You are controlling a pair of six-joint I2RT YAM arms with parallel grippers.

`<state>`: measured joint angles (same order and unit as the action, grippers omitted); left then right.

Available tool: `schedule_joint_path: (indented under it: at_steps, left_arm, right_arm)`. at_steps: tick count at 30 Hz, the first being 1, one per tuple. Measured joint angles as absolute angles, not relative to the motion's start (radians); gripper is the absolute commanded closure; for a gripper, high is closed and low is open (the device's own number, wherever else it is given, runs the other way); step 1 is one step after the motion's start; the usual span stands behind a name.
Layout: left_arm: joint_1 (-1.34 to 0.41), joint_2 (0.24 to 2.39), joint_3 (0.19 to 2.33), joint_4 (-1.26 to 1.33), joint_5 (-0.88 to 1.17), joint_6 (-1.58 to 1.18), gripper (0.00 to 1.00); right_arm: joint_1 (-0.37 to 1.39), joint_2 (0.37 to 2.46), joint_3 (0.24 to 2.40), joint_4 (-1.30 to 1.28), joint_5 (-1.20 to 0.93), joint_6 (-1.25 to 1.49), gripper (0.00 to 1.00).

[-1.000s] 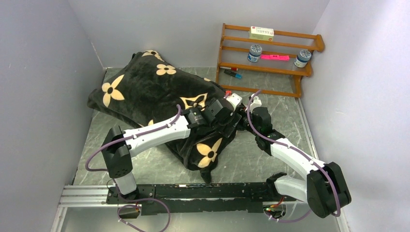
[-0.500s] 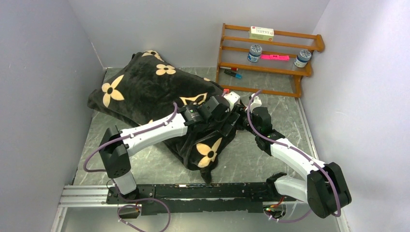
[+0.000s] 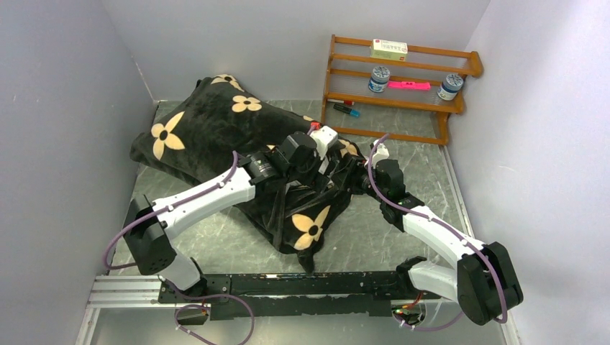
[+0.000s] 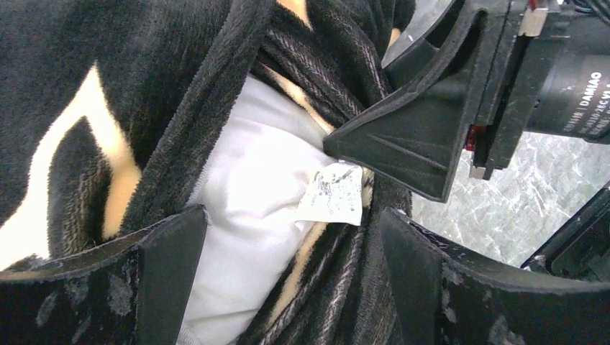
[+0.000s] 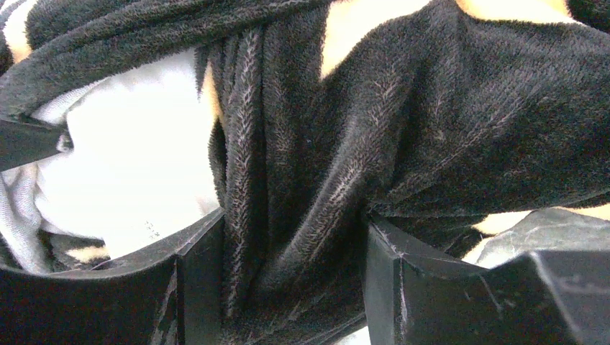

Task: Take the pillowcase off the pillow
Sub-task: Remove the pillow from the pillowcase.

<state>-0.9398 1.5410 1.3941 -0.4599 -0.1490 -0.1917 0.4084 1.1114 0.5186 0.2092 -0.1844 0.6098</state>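
Pillowcase [image 3: 216, 129]: laid on desk [image 3: 360, 237], centre to 10 o'clock, top view.
Pillow [image 4: 252, 180]: mostly covered; white patch w/ tag exposed at case opening.
L gripper [image 4: 288, 230]: fingers spread wide; pillow + case hem between.
R gripper [image 5: 291, 251]: fingers clamped on bunched pillowcase, centre of desk.
Rack [image 3: 403, 79]: 1 o'clock.

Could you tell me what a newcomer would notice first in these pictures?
The black flower-printed pillowcase dominates the table, left and middle. In the left wrist view the white pillow peeks from its open end, and the right tool clamps bunched fabric.
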Motion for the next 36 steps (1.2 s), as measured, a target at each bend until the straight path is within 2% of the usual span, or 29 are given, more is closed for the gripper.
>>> schedule_joint_path:
  at_steps: [7,21,36]
  left_arm:
    - [-0.941,1.618,1.450,-0.477,-0.183,-0.205,0.05]
    - [-0.888,1.702,1.524,-0.509,-0.409,-0.277,0.04]
    - [-0.890,1.718,1.425,-0.407,-0.425,-0.302,0.05]
  right_arm:
    - [0.408,1.111,0.519,0.207,-0.184,0.610,0.39]
    - [0.408,1.095,0.519,0.192,-0.170,0.606,0.39]
    - [0.408,1.095,0.523,0.171,-0.165,0.558,0.38]
